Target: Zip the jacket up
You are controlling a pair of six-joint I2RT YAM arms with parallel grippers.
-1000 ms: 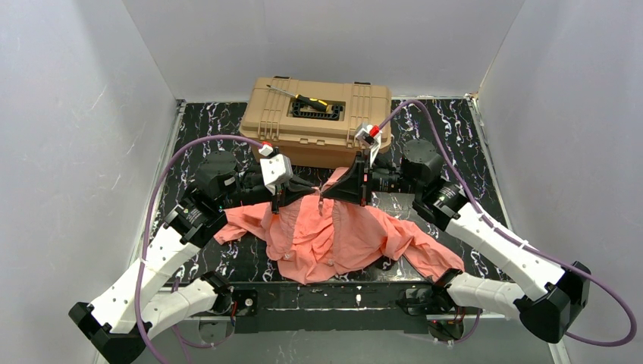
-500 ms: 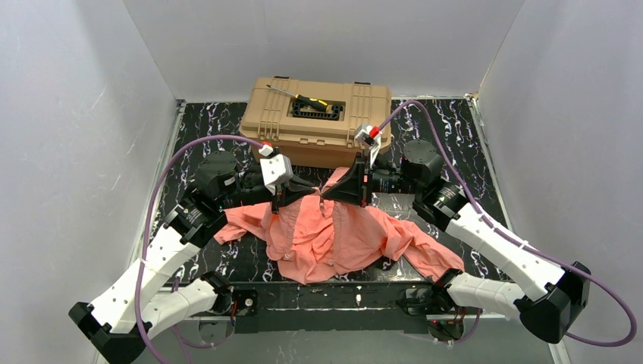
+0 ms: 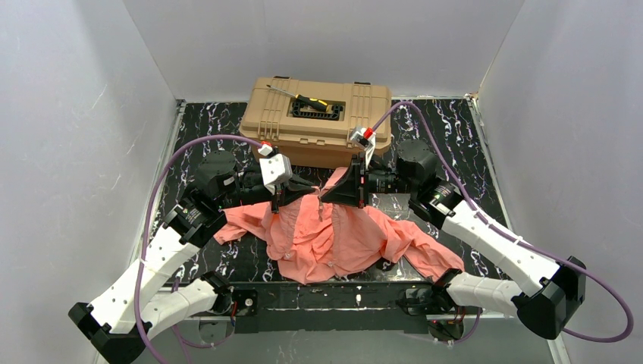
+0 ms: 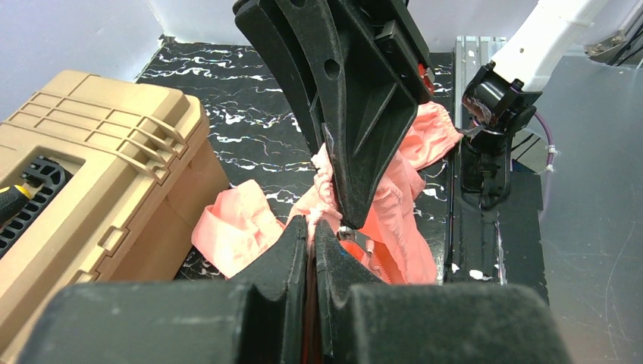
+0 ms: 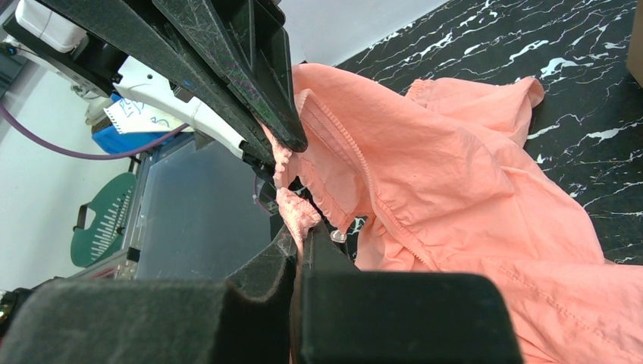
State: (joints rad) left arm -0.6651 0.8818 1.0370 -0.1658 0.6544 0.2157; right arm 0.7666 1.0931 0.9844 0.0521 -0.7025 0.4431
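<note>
The salmon-pink jacket lies spread on the black marbled table, sleeves out to both sides. My left gripper and right gripper meet tip to tip over its collar end, just in front of the toolbox. In the left wrist view my left gripper is shut on a gathered fold of the jacket, and a metal zipper slider shows just beside it. The right gripper is shut on a bunched strip of jacket edge, with a small zipper pull hanging beside its tip.
A tan toolbox stands at the back centre, close behind the grippers, with a yellow-and-black screwdriver on its lid. White walls enclose the table on three sides. The arm bases and a black rail run along the near edge.
The right arm has shifted slightly to the left, its wrist a little closer to the left gripper. The left arm and the jacket stay put. Both grips hold.
</note>
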